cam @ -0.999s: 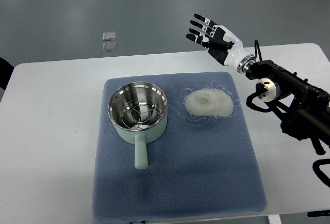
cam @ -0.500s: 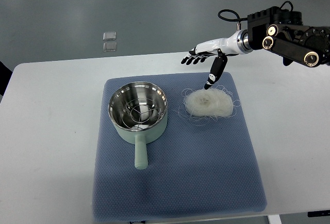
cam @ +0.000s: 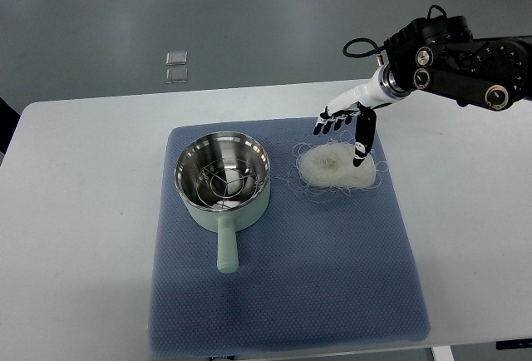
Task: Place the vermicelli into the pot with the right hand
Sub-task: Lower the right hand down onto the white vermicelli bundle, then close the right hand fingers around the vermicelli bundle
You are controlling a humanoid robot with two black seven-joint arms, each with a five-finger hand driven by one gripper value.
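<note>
White vermicelli [cam: 335,166] lies in a loose nest on the blue mat [cam: 291,294], just right of the pale green pot [cam: 223,180], whose handle points toward me. No writing is legible anywhere. My right hand [cam: 349,120] reaches in over the nest's far edge, fingers spread and empty, thumb pointing down at the strands.

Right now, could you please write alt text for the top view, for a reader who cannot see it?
The right hand, fingers spread, hovers over a pale vermicelli nest on a blue mat. Left of the nest stands a green pot with a wire rack inside, its handle pointing toward the camera, on a white table.
</note>
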